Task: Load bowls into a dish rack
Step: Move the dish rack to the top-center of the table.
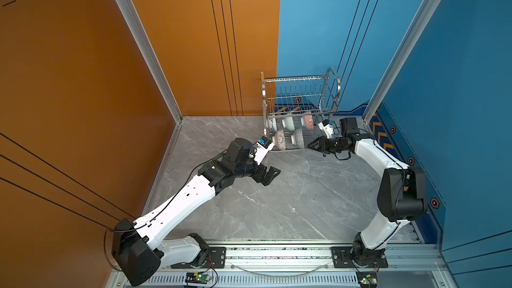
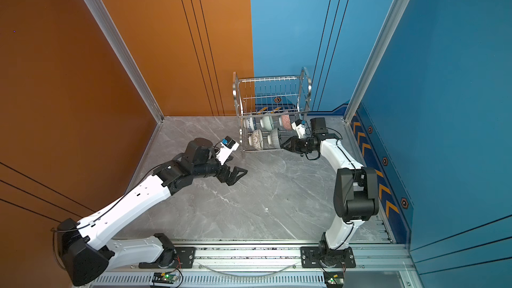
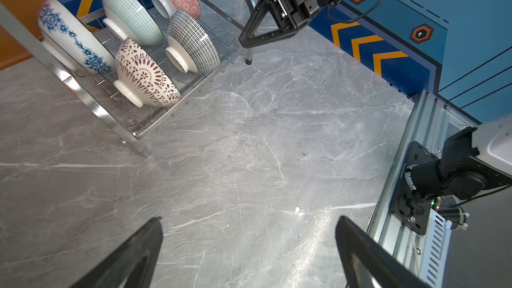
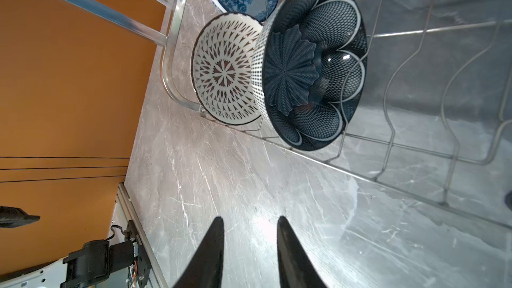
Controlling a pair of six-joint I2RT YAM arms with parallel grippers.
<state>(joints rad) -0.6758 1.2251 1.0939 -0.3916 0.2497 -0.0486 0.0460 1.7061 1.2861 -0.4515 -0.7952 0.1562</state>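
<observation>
Wrapping up, seemingly | all five bowls [image 3: 146,78] are standing on edge in the dish rack [image 3: 72,81], lower tier (upper bare) | left fingers [image 3: 144,245] are hanging wide apart, empty | right fingers [image 4: 213,245] are hovering slightly parted, empty, beside the rack

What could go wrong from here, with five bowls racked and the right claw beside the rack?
1. The right claw hangs close to the dish rack at its end leg, near the navy bowl; a careless pull-back might nudge the rack.
2. The bowls stand on edge in wire slots; a bump could tip the brown-patterned bowl, at the front edge, onto the table.
</observation>
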